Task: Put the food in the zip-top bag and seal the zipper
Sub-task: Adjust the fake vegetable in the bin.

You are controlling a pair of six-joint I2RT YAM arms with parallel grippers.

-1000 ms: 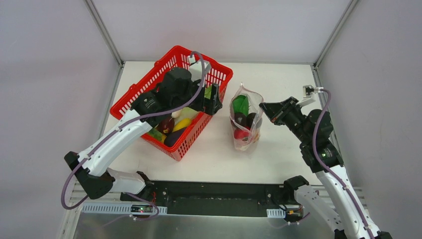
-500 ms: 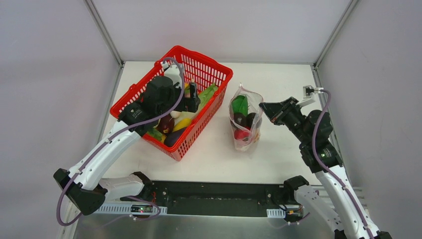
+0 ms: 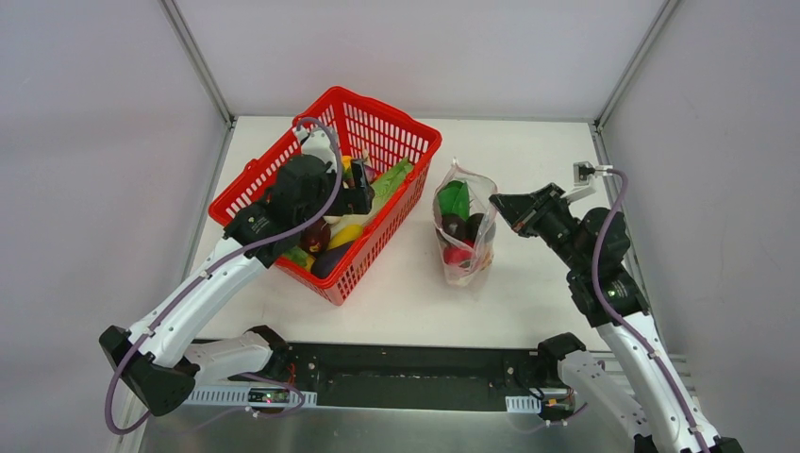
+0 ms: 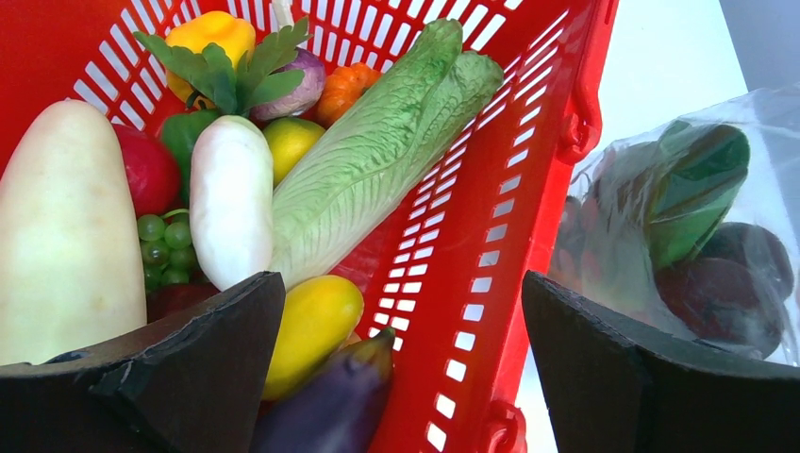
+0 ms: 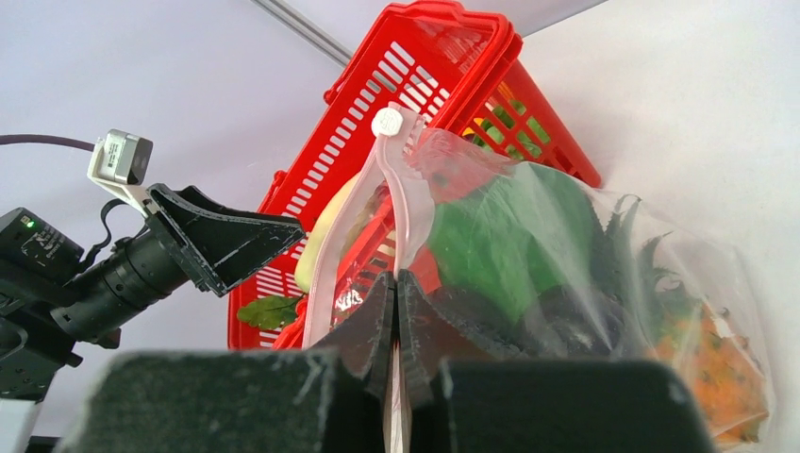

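The zip-top bag (image 3: 462,231) stands at mid-table with its mouth open, holding a green leafy vegetable (image 3: 457,198), a dark eggplant (image 3: 477,226) and a red fruit (image 3: 457,253). My right gripper (image 3: 497,201) is shut on the bag's right edge by the pink zipper (image 5: 403,189). In the right wrist view the gripper (image 5: 397,278) pinches that strip. My left gripper (image 3: 363,193) hangs open and empty above the red basket. Under it (image 4: 401,283) lie a yellow piece (image 4: 311,326), a purple eggplant (image 4: 330,406), white radishes (image 4: 231,198) and lettuce (image 4: 377,160).
The red mesh basket (image 3: 415,127) sits left of the bag, its right wall a short gap from it. The white table (image 3: 528,311) is closed in by grey walls at the back and both sides. A black rail runs along the near edge.
My left gripper has drawn back left from the basket's right rim and come down slightly above the food, still open. The right gripper and the bag have not moved.
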